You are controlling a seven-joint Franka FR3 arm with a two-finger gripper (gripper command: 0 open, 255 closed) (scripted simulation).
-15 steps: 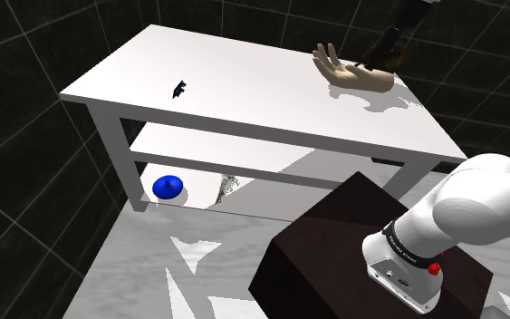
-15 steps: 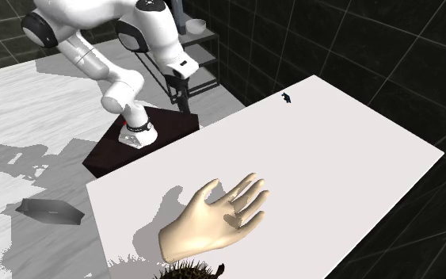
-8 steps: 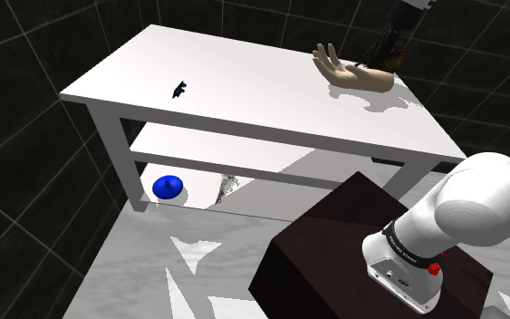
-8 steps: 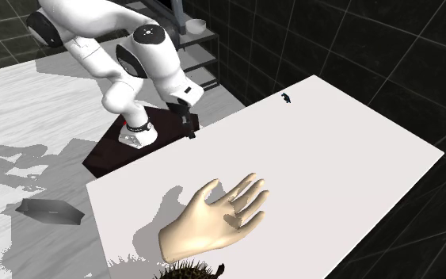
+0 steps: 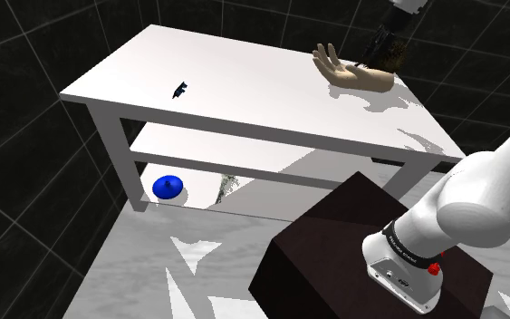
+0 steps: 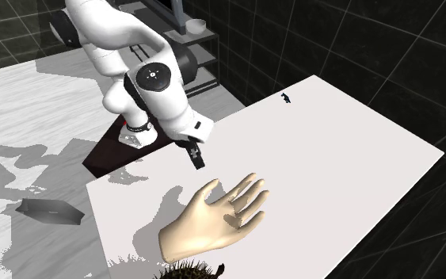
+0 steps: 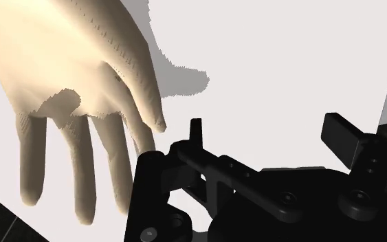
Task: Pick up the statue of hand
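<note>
Two jaws of my tool (image 6: 196, 157) stand apart and empty, so I bring them toward the hand statue (image 6: 217, 214).

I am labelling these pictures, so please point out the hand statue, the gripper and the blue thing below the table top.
hand statue (image 6: 213, 220): second exterior view, on its palm.
gripper (image 6: 198, 162): second exterior view, at the tips of its black fingers.
blue thing (image 5: 168, 187): shoulder view, on its rounded middle.
</note>
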